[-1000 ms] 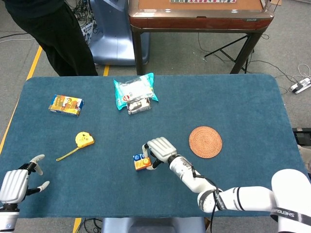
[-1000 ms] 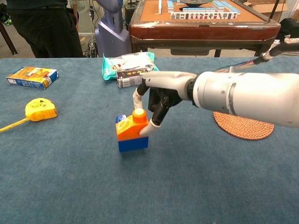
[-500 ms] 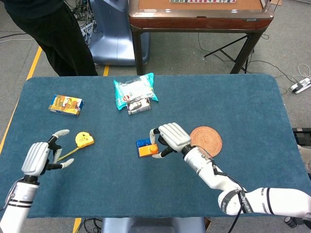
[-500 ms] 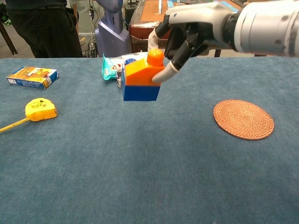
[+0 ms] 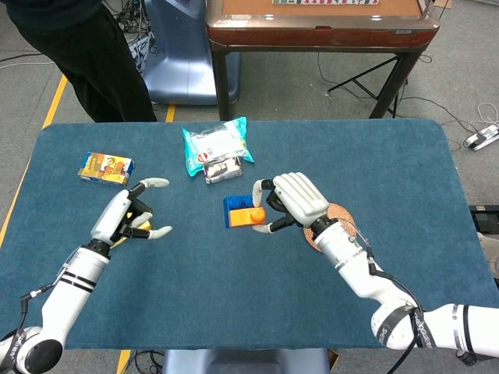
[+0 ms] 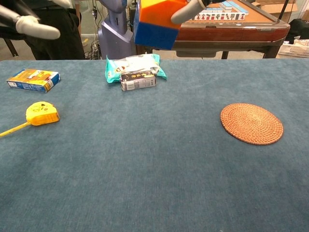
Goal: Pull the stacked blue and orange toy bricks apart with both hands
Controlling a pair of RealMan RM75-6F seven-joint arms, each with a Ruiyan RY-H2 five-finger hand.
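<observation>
My right hand [image 5: 292,200] holds the stacked bricks off the table, my fingers [image 5: 274,227] pinching the orange brick [image 5: 251,216] with its blue brick [image 5: 235,203] joined to it. In the head view the pair hangs above the blue cloth [image 5: 405,171], just left of the woven coaster [image 5: 343,214] and below the teal snack bag [image 5: 215,143]. The stack's long axis runs left to right across that view, the blue brick on the far side and the orange one nearer me, with its round stud next to my fingers. In the chest view the stack [image 6: 157,21] sits at the very top edge, blue face down, orange above, tilted a little, and one fingertip [image 6: 186,9] lies against its right side.

My left hand [image 5: 125,216] is up over the cloth with its fingers spread and holding nothing; it covers most of the yellow tape measure [image 6: 42,112] in the head view. The orange carton [image 5: 106,168] lies near the left edge.

Half a second ago the stack was lower and more to the left; it has risen and gone further from me, almost out of the chest view. My left hand has come in from the left edge toward the middle, and now it shows at the chest view's top left corner [image 6: 26,24]
</observation>
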